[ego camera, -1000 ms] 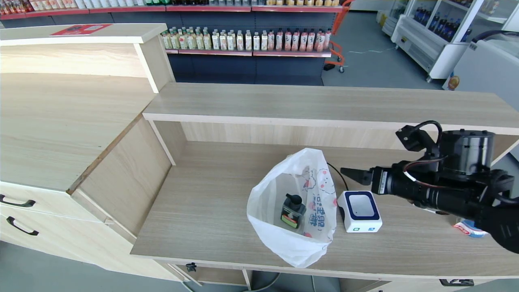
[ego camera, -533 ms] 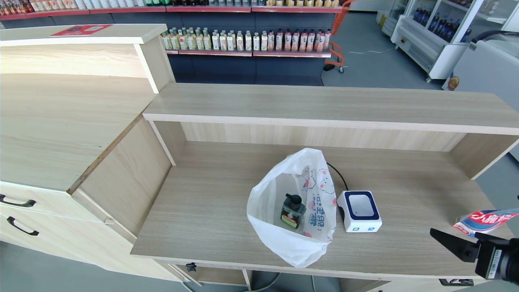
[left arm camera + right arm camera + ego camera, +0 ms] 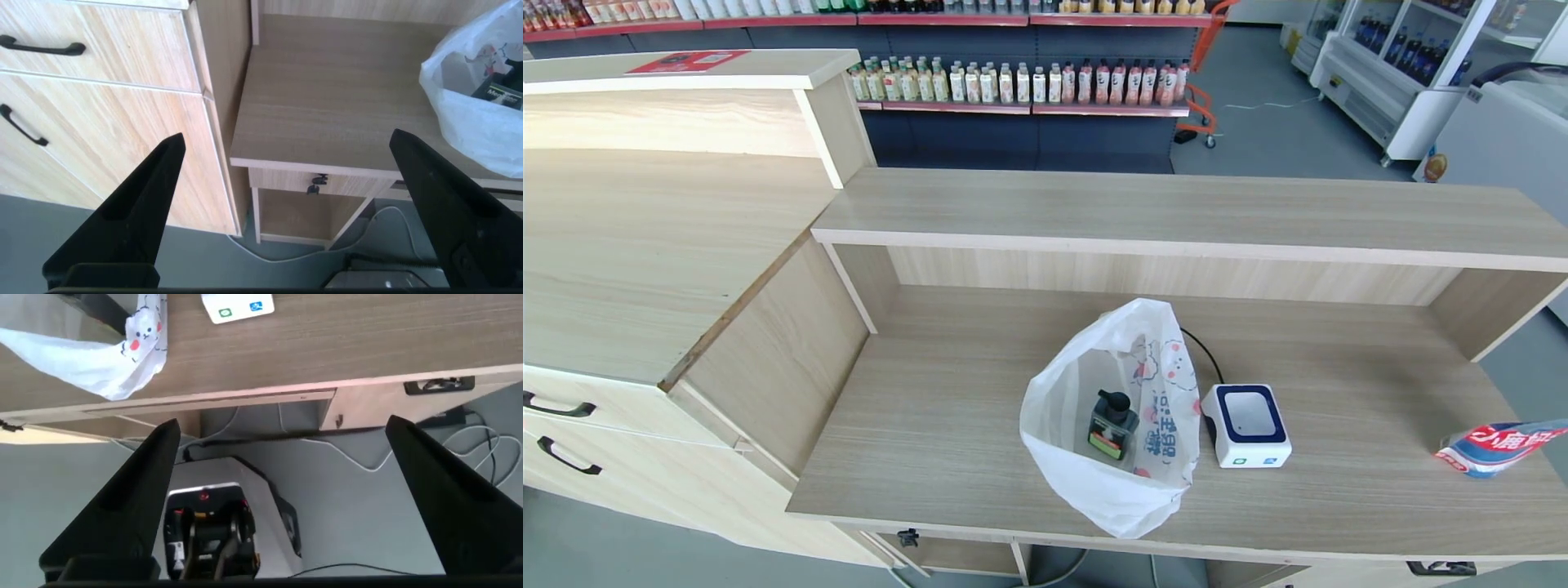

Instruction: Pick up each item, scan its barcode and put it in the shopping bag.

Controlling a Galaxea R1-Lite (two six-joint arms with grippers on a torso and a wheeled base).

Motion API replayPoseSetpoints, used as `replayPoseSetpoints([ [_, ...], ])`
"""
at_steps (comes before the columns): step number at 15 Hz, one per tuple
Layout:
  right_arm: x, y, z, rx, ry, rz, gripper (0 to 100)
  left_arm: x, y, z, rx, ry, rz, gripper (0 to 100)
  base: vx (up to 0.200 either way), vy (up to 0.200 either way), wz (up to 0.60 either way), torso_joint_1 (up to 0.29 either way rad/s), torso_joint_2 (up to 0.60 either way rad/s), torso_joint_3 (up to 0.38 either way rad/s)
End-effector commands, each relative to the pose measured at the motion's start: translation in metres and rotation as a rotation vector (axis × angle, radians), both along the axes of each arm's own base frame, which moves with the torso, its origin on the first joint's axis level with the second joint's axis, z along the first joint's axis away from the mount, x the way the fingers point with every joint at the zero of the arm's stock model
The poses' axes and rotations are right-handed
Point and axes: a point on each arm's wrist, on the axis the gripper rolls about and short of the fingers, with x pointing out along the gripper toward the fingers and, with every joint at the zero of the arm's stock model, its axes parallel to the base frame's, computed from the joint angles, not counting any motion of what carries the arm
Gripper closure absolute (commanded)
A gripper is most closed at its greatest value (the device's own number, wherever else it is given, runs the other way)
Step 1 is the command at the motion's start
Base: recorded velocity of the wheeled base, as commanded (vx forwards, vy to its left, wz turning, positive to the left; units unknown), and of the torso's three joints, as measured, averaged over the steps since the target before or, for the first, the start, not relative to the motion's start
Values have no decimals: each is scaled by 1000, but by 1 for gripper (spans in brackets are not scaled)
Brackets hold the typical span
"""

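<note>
- Looking at the head view, you have the white shopping bag standing open just below the centre of the frame, on the wooden counter.
- Inside the bag a dark bottle with a black pump cap stands upright, with a green and red label on its front.
- The white barcode scanner, with a dark blue frame round its window, sits just beside the bag, to its right in the frame. A black cable curves off behind it along the bag's far side.
- At the right edge of the frame, well apart from the scanner, a red, white and blue packet lies at the counter's end, partly cut off by the frame.
- Your left gripper is spread wide, with nothing between its black fingers. Beyond it are the pale wood drawers with black handles, a corner of the counter and part of the bag.
- Your right gripper is likewise spread wide and holds nothing. Beyond it are the counter's front edge, the scanner and a fold of the bag.
- Across the top of the head view runs a store shelf of bottles.
</note>
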Motion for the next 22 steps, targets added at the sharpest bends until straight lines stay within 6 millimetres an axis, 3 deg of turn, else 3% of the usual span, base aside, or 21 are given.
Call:
replayPoseSetpoints([
  [1,-27,-2,-2,7,-128,-5,0,0,0,0,-3,0,1,0,0,0,0,0,0,0],
  [19,-37,-2,-3,-59,-234,-28,0,0,0,0,2,0,2,0,0,-189,0,3,1,2],
  [22,-36,-2,-3,-59,-226,-28,0,0,0,0,0,0,2,0,0,0,0,0,0,0],
])
